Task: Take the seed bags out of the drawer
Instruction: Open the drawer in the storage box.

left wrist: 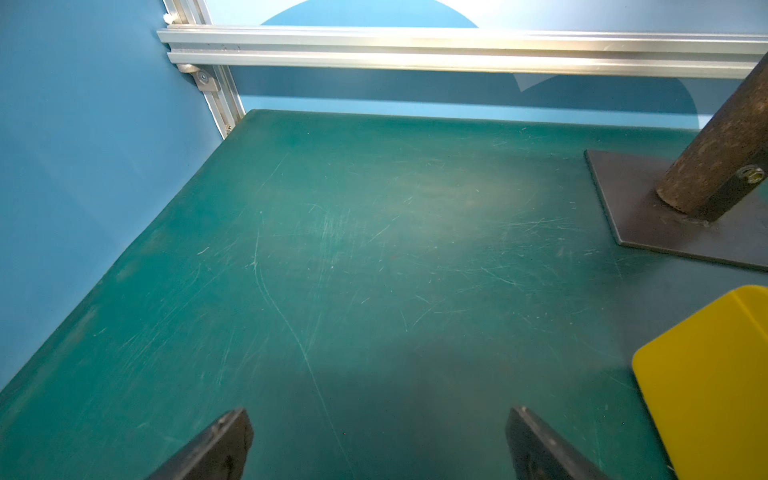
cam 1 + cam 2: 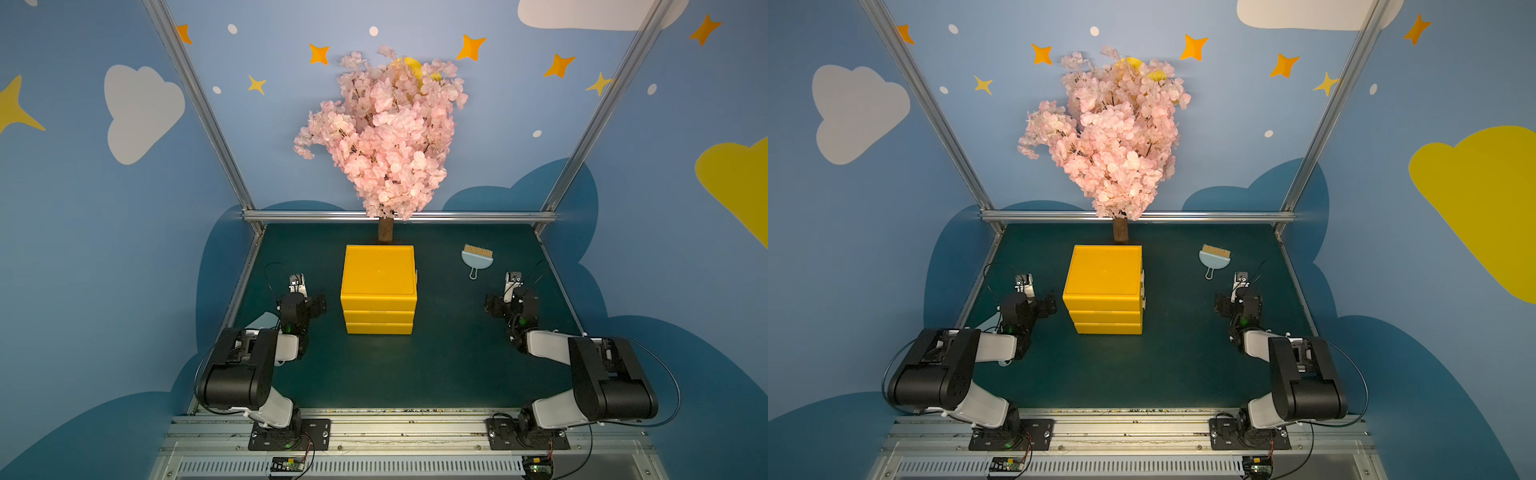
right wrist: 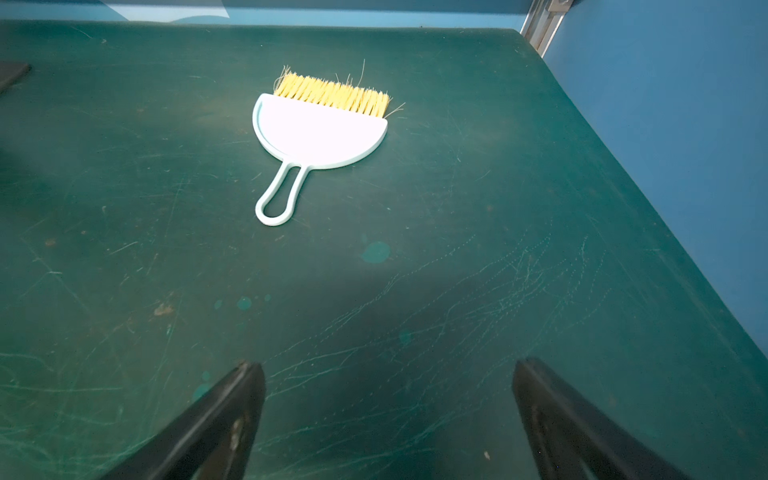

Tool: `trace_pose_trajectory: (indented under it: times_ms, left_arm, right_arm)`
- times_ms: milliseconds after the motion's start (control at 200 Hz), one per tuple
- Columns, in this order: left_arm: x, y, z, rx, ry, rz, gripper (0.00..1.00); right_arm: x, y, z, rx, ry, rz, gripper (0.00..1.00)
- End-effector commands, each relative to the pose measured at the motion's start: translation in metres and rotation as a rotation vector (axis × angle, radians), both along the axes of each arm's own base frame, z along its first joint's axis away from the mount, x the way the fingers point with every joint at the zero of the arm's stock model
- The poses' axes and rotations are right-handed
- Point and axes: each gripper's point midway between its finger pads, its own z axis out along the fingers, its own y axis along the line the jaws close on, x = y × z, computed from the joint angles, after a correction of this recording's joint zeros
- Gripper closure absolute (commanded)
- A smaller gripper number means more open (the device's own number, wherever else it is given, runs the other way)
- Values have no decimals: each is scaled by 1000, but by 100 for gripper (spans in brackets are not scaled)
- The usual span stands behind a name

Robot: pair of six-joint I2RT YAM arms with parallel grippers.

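No seed bags in sight, whereabouts impossible to tell: all three drawers (image 2: 379, 322) of the yellow chest (image 2: 1104, 276) pushed shut, mid green surface (image 2: 440, 365), just before the pink tree (image 2: 384, 137). Spread wide and empty: left jaws over bare surface left of the chest, right jaws near the pale blue brush (image 3: 320, 133), apart from it

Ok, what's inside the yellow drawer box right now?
Nothing inside shows. In both top views the yellow drawer box has all three drawers pushed shut, so whatever they hold, seed bags included, is covered by the closed fronts and the lid.
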Motion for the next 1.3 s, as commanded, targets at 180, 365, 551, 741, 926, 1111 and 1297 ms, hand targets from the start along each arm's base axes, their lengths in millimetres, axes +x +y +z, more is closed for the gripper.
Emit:
trace_pose_trajectory:
  times_ms: [180, 365, 551, 741, 926, 1111, 1297]
  left_arm:
    - [2, 2, 18, 16, -35, 35, 0]
    - [-2, 13, 53, 98, -51, 161, 0]
    - [-19, 22, 99, -1, 3, 266, 0]
    - [-48, 13, 139, -181, -18, 267, 3]
    - [-74, -46, 191, -368, 33, -46, 16]
    - [-95, -106, 211, -543, 272, -321, 28]
    - [-95, -134, 204, -656, 451, -406, 30]
  right_arm:
    - [-1, -8, 19, -4, -70, -58, 1]
    - [-7, -5, 44, -22, -166, -49, 1]
    - [-18, -22, 71, 116, 0, -243, 1]
    - [-28, 2, 77, 386, 131, -229, 2]
    - [-39, 63, 87, 684, 240, 12, 19]
    - [-57, 131, 119, 976, 353, 360, 23]
    - [-56, 168, 137, 1184, 410, 495, 24]
